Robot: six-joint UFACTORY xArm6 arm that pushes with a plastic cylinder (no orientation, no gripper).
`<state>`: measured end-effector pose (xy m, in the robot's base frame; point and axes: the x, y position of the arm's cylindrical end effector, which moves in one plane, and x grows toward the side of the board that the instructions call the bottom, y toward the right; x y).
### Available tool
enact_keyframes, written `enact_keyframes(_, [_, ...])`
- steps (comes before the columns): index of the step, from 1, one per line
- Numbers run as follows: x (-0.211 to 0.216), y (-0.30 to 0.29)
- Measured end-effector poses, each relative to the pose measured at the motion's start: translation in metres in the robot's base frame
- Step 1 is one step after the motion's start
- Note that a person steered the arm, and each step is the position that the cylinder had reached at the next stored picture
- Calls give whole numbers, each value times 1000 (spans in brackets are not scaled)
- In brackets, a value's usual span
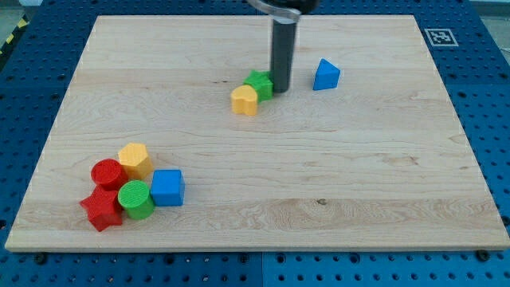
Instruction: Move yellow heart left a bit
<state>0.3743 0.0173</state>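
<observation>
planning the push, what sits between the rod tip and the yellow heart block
In the camera view, the green star-shaped block lies between my tip and the yellow heart block, touching the heart.

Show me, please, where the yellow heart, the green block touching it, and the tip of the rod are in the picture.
yellow heart (245,100), camera view, on its top face.
green star (259,82), camera view, on its top face, at the heart's upper right.
my tip (282,89), camera view, at the rod's very end, against the green star's right side.
</observation>
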Motion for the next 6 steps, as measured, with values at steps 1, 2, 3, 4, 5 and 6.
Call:
enact_keyframes(1, [3,-24])
enact_keyframes(2, [29,-17])
enact_keyframes(3, [53,-15])
enact_keyframes(4, [53,-61])
enact_keyframes(5, [46,-89])
enact_keyframes(6, [9,-86])
